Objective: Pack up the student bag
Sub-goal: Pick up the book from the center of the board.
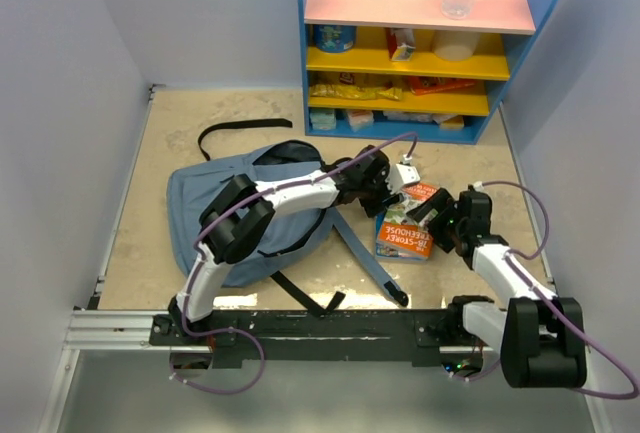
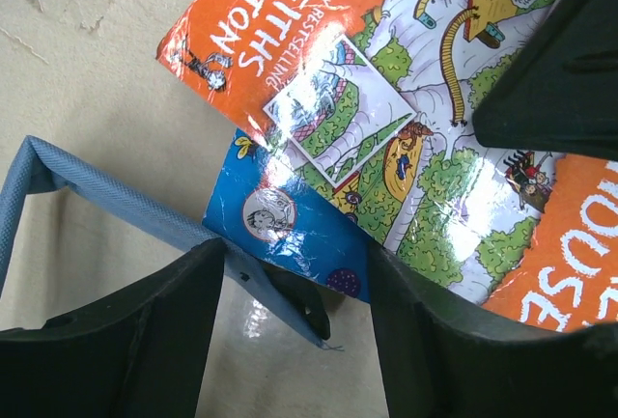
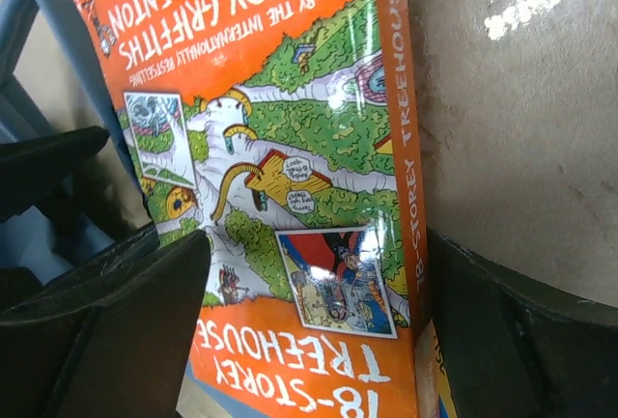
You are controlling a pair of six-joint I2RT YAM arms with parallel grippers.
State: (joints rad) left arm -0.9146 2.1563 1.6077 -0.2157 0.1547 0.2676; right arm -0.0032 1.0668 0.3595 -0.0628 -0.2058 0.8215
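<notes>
1. Showing the student bag (image 1: 190, 203) lying flat on the table (image 1: 190, 118), left of centre, with the left arm reaching across it towards two books just beside its right edge.
2. Holding the left gripper (image 2: 294, 254) partly open and gripping nothing, with a corner of the blue book (image 2: 290, 220) and a grey-blue strap (image 2: 106, 191) of the bag both sitting in the gap between the jaws.
3. Spreading the right gripper (image 3: 317, 244) wide astride the orange book (image 3: 290, 148) lying on top of the blue one. Clamping nothing visibly, while leaving contact at the pads impossible to tell.
4. Risking a snagged strap: closing the left jaws here probably pinching webbing together with the cover, then dragging the bag along on any lift.
5. Risking a clash: crowding both grippers over one small stack, near enough for a dark finger of the right one to be filling a corner of the left wrist view, and so likely bumping on any sideways correction.
6. Risking a slip: squeezing glossy, glare-streaked covers across their width, likely bowing the thin paperback or sending it sliding off the blue one.
7. Risking a split pick: pulling on different books with each gripper, possibly twisting the stack or dropping one back onto the table.
8. Risking a miss at the bag: heading for a soft, slumped sack with no opening showing clearly, possibly catching a book edge on fabric rather than going in.
</notes>
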